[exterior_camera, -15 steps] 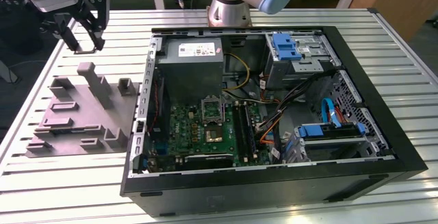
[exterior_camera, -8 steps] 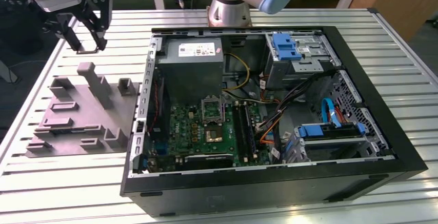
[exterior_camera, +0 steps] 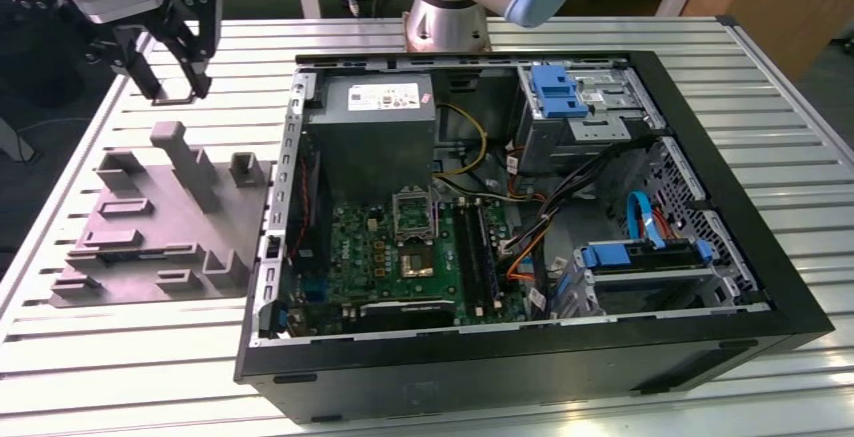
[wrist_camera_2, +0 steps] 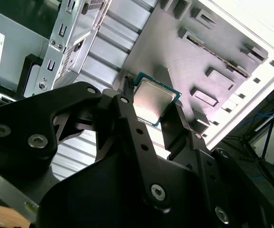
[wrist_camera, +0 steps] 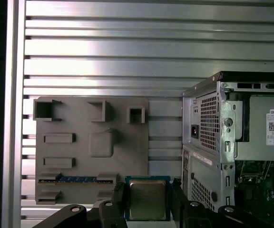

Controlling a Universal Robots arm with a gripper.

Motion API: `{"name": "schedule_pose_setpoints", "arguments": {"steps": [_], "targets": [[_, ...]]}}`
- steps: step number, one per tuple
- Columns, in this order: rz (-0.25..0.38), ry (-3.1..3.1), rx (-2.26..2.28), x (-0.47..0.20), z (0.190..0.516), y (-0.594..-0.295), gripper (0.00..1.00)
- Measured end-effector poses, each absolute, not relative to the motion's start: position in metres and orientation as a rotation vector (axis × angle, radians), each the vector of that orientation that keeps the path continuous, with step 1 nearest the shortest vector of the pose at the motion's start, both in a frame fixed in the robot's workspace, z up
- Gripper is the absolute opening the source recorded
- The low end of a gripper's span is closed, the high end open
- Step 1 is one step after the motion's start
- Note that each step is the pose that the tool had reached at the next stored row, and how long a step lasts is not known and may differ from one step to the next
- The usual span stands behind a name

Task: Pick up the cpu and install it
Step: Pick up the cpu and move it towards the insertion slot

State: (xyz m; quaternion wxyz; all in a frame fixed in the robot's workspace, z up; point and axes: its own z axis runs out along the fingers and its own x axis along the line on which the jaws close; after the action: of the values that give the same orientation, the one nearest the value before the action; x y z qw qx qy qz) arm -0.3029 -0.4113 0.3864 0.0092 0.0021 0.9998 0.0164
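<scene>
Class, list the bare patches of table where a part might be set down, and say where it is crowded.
Bare slatted table lies at the exterior view's bottom left, below the grey tray, and along its right, beside the computer case. Inside the case, cables and drive bays crowd. The gripper, shut on the cpu, hangs near the tray.

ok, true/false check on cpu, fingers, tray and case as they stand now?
1. The fingers grip the cpu. True.
2. The cpu is already inside the case. False: it is held in the fingers, outside the case.
3. The case is open, its boards and cables in sight. True.
4. The tray lies at the exterior view's right of the case. False: it lies at the case's left in that view.
</scene>
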Motion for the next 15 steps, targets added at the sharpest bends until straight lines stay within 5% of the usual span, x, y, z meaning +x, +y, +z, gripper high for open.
{"name": "schedule_pose_setpoints", "arguments": {"steps": [15], "targets": [[0.051,3.123,0.007,-0.291,0.386,-0.411,0.47]]}}
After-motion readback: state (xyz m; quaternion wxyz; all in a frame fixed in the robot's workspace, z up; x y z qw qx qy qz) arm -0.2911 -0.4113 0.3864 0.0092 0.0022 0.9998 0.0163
